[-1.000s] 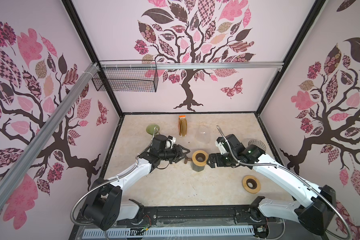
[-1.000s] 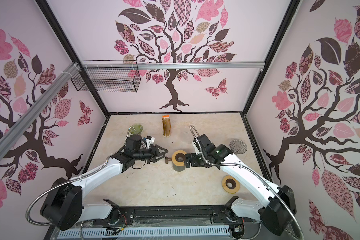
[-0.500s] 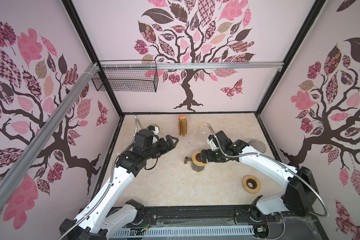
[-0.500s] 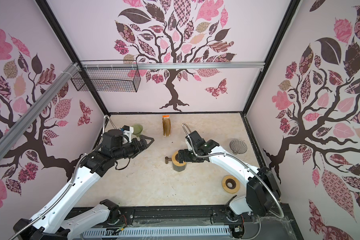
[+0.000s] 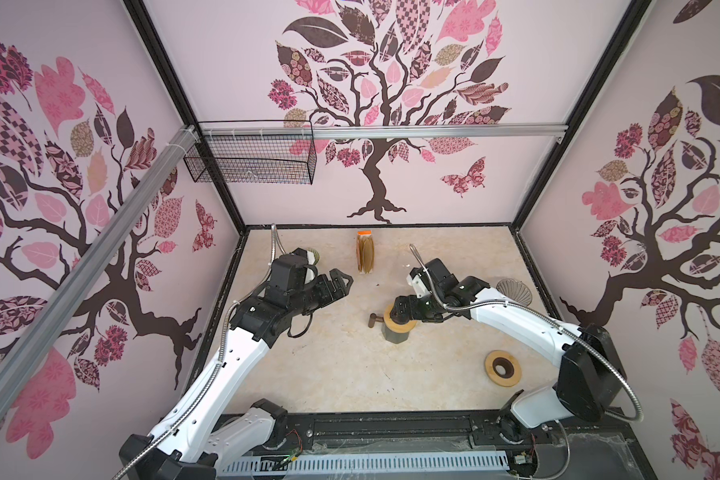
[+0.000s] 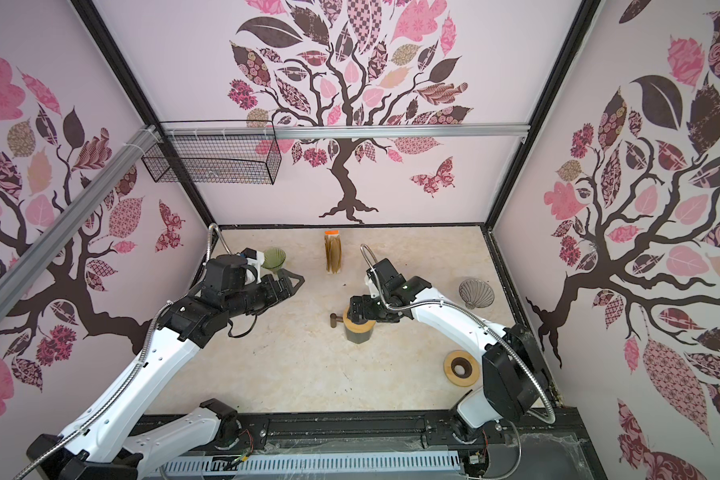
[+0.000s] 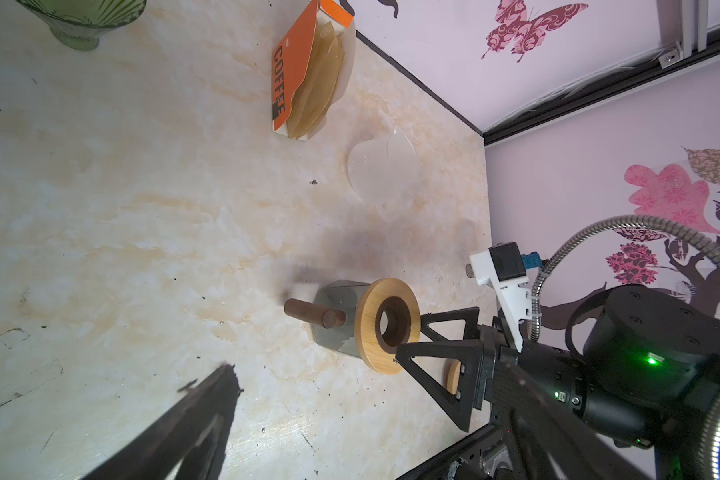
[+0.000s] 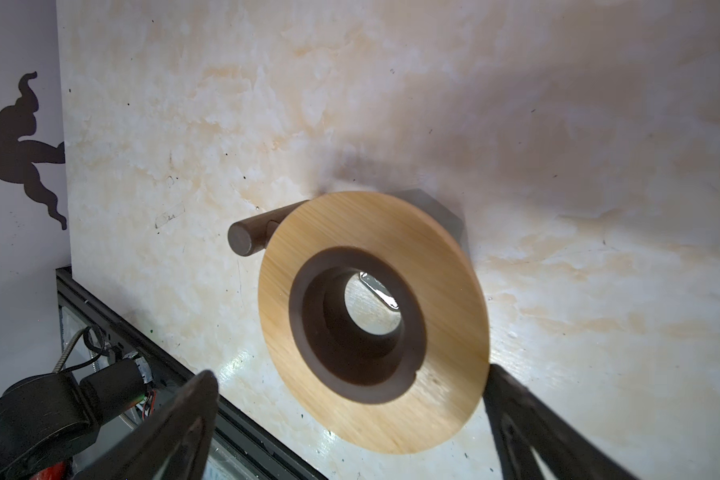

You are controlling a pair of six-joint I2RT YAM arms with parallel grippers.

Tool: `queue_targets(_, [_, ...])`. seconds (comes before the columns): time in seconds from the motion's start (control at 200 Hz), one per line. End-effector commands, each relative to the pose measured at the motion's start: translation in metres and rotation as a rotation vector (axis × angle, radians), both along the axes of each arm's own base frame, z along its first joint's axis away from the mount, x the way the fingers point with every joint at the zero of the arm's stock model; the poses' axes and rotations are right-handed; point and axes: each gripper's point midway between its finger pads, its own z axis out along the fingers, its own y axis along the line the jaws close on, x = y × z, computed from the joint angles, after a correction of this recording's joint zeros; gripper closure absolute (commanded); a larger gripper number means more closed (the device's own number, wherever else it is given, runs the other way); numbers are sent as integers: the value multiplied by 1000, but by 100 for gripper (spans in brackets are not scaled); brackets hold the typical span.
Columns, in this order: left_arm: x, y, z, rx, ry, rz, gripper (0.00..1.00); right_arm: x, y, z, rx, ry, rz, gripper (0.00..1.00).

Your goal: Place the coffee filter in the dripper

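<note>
Dripper rim near spread right hand

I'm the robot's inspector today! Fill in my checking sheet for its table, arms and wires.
Surface: marble-look table, few dark specks.
Job's things: orange filter box standing at the back, filters inside; grey pot topped by wooden ring, hole empty.
Clutter: green glass cone, clear glass cone, grey shell dish, spare wooden ring.
End effectors: left end effector open, empty; right end effector open, fingers either side of the wooden ring.
Cables: metal hose along each arm; thin wires by front rail.
Surroundings: tree-print walls, wire basket on rail.
</note>
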Motion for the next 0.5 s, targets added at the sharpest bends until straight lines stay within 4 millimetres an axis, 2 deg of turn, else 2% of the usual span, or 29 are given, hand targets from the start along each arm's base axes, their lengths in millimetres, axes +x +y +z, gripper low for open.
queue_targets(0.0, [-1,5,-2,21,-8,6,2,7,9,10,36,-5,5,0])
queue_targets(0.32, [-1,6,-6,22,3,17,2,10,9,17,44,-34,8,0])
queue_targets(0.495, [1,10,-9,41,20,33,2,18,-7,22,-40,-76,-39,0])
